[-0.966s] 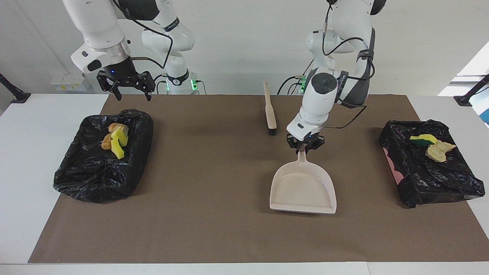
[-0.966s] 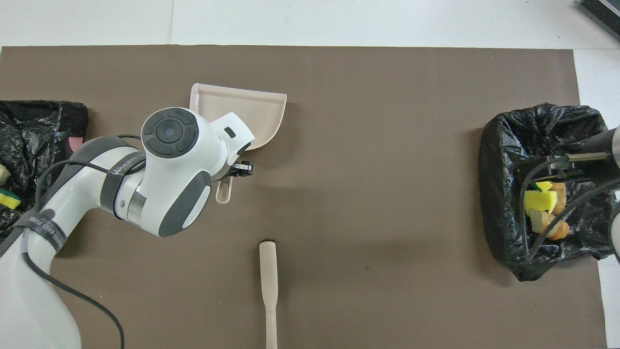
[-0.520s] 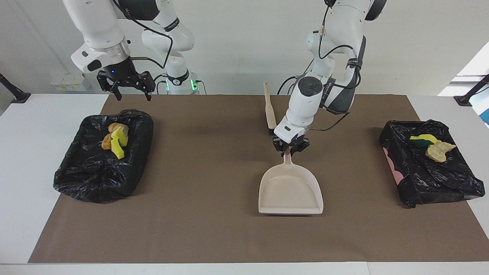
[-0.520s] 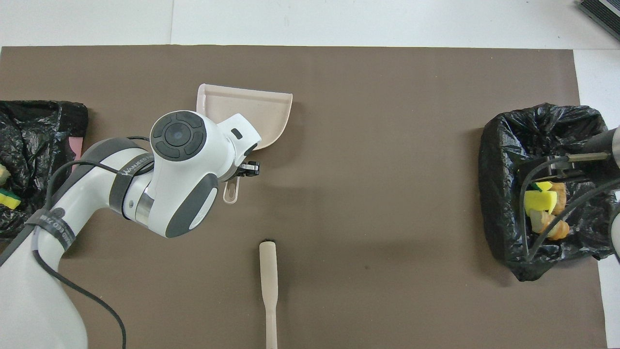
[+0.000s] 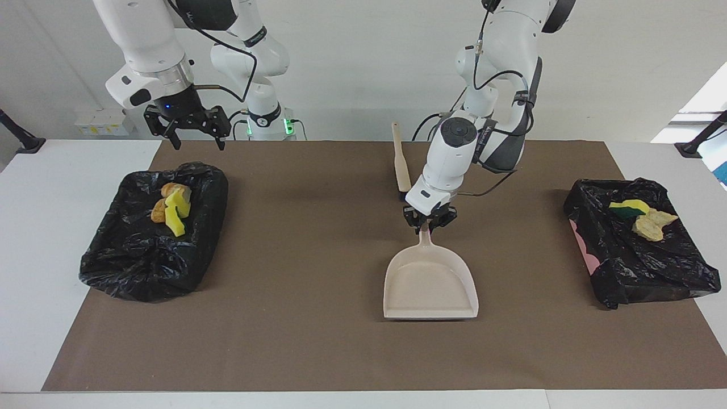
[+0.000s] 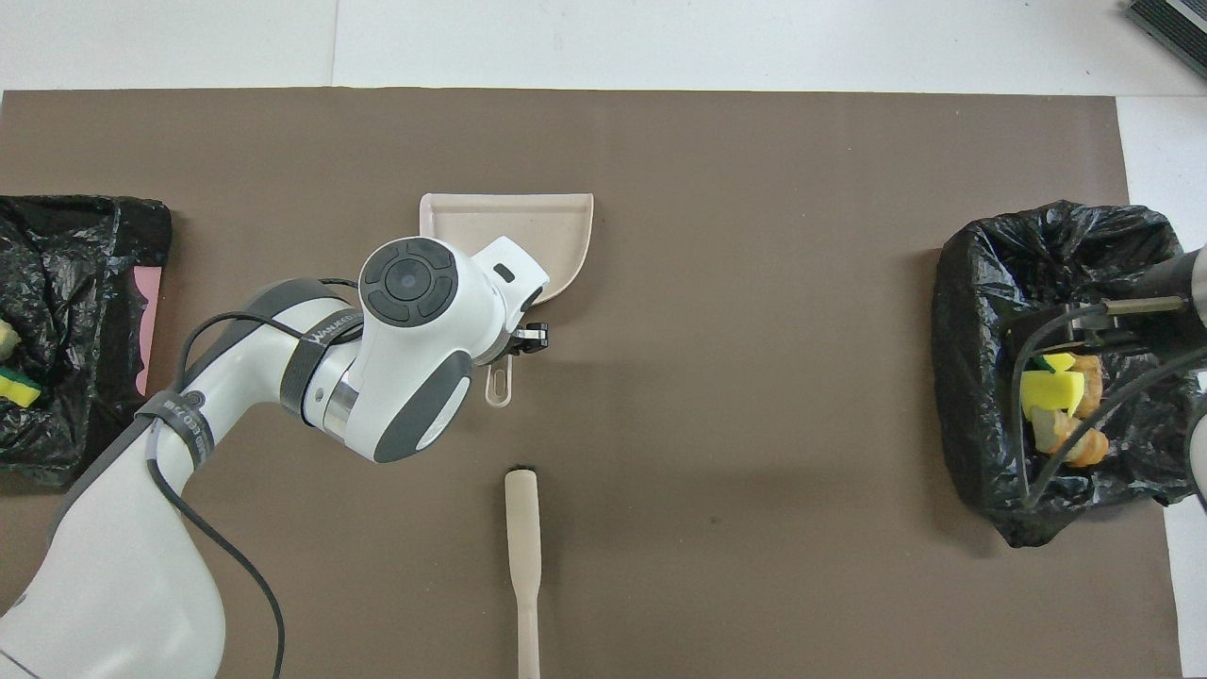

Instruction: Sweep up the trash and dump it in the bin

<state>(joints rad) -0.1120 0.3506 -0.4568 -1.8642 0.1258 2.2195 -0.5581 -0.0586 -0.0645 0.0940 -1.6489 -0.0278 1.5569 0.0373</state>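
At the right arm's end of the table sits a bin lined with a black bag, and in it lie yellow sponge chunks and golden-brown pastry-like lumps, below and a little nearer the robots than the right gripper. That gripper waits in the air over the bin, its jaws spread wide and holding nothing.

Toward the middle, a beige brush with black bristles lies on the brown mat, just beside the left gripper on the robots' side. The left gripper is low over the mat with its jaws pinched tight on the handle of the beige dustpan. The pan rests flat on the mat, its scoop empty, its mouth pointing away from the robots.

At the left arm's end, well apart from the left gripper, a second black-bagged bin holds a green-and-yellow sponge and a pale beige paper wad beside it.
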